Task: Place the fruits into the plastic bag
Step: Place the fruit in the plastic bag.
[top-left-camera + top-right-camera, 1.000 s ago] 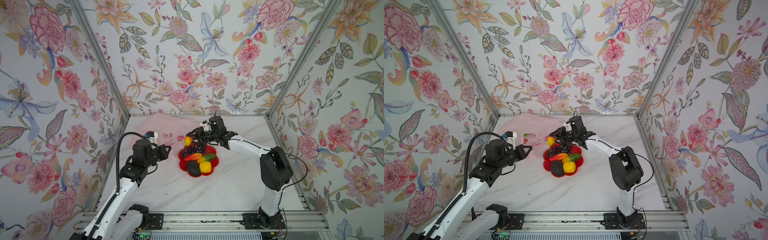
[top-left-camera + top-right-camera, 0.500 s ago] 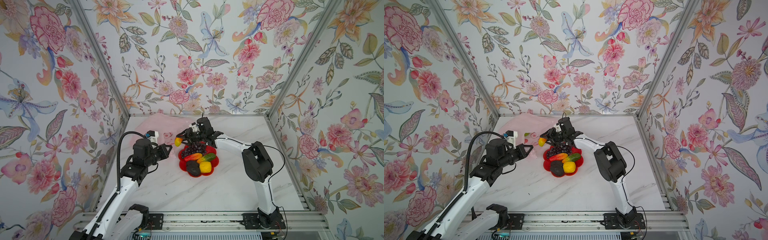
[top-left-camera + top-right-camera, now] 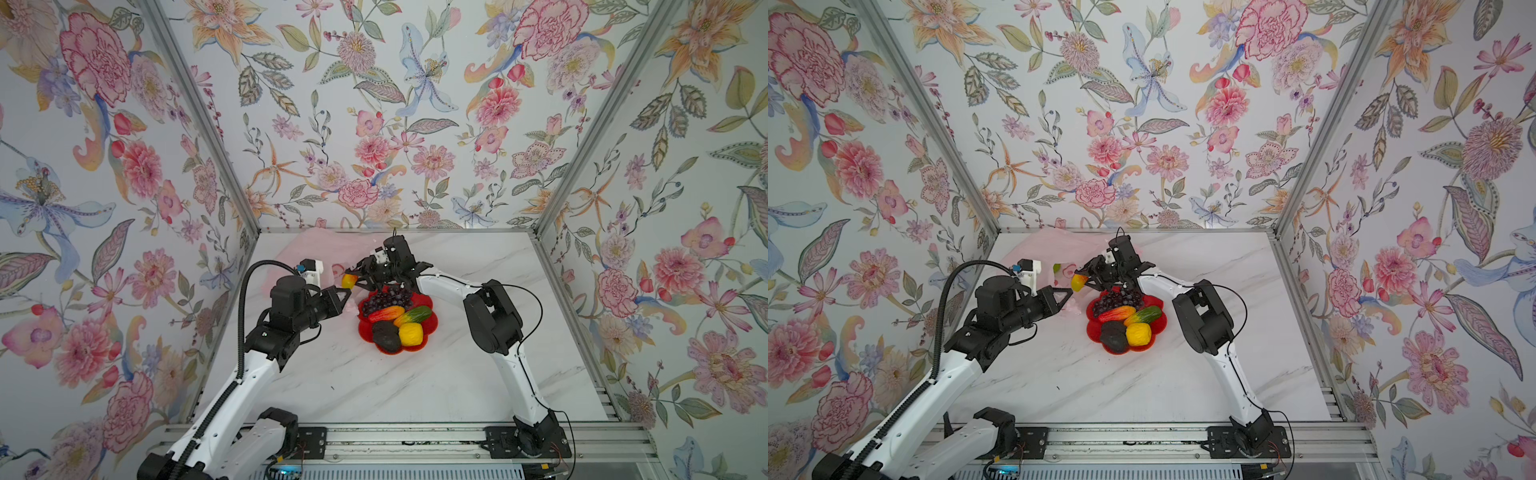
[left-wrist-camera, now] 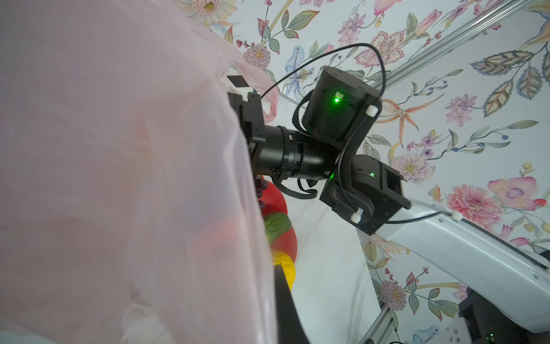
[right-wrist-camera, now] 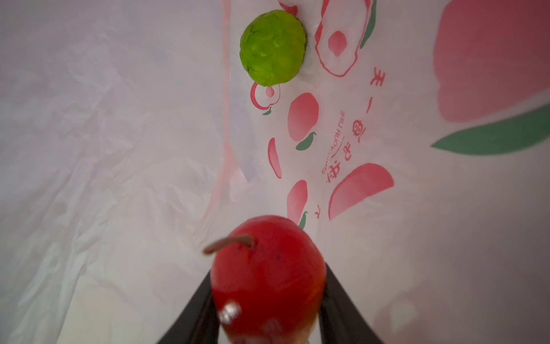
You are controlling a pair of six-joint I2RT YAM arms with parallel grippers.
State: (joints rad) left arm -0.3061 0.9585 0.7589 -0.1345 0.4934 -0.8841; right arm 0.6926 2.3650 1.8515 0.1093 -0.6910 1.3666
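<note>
1. Pink film bag lies in the table's far left corner, with its mouth turned toward the plate, so carries are short.
2. Left gripper: fingers pressed together, by the look of it pinching the bag's near lip. Film drapes right across the left wrist view. Likely reason: it lifts the lip so the mouth stands open for the other arm.
3. Right gripper: fingers clamp the mango from both sides, stem end leading and aimed into the bag.
4. In both top views the mango sits at the mouth, just beside the left fingertips, between plate and bag. Can't tell whether it is past the lip.
5. Green ball is already inside, resting on the printed wall deeper in and well apart from the mango, so the drop zone has room.
6. On the plate: grapes, red piece, green-orange piece, avocado, lemon.
7. Status, my read: carry-in step. One fruit in, one in transit, five visible to go.
8. Next: push deeper before letting go.
9. Risk: released at the lip, the mango could roll back out. The thin film may also cling to or snag the fingers on exit.
</note>
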